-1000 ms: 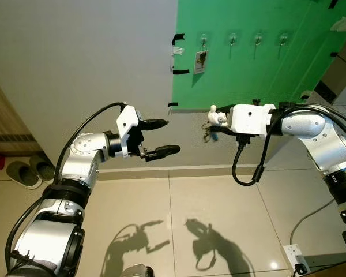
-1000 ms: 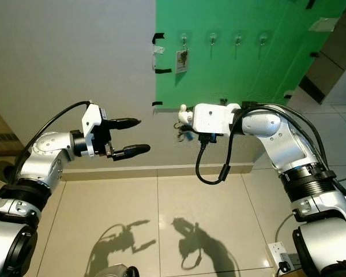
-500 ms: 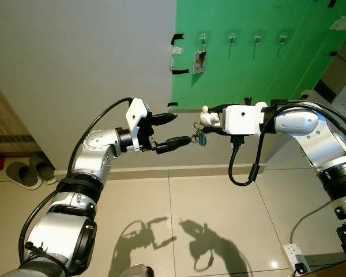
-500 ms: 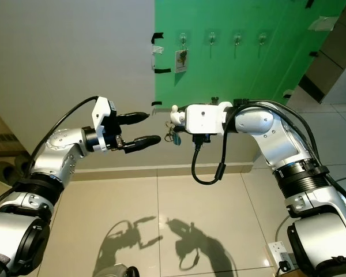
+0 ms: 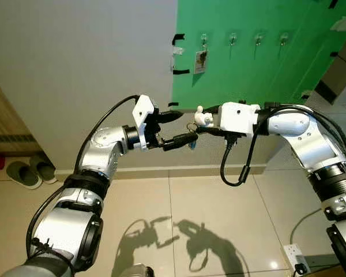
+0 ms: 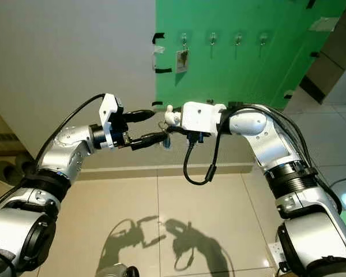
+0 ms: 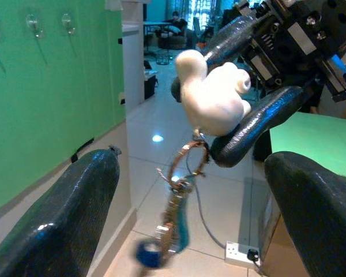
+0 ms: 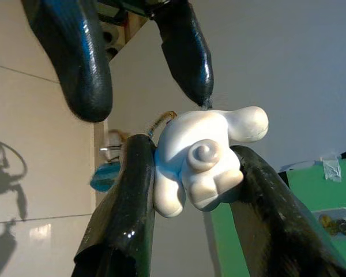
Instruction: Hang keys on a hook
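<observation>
The right tool [image 5: 203, 119] was pinching the white figurine charm [image 8: 202, 156] of the keys [image 7: 172, 222], which dangled in mid-air below it, well short of the hooks [image 5: 232, 39] on the green board [image 5: 259, 69]. The left tool [image 5: 174, 128] was spread wide, its fingers [image 7: 75, 213] either side of the hanging bunch. The bunch looked light and loose, likely to swing, so the metal ring [image 7: 190, 161] seemed the better hold for hanging it.

Four hooks [image 5: 232, 38] line the green board [image 5: 265, 69]; one bunch of keys [image 7: 176, 222] carries one white figure [image 7: 213, 95]; two slippers [image 5: 23, 173] lie below.
</observation>
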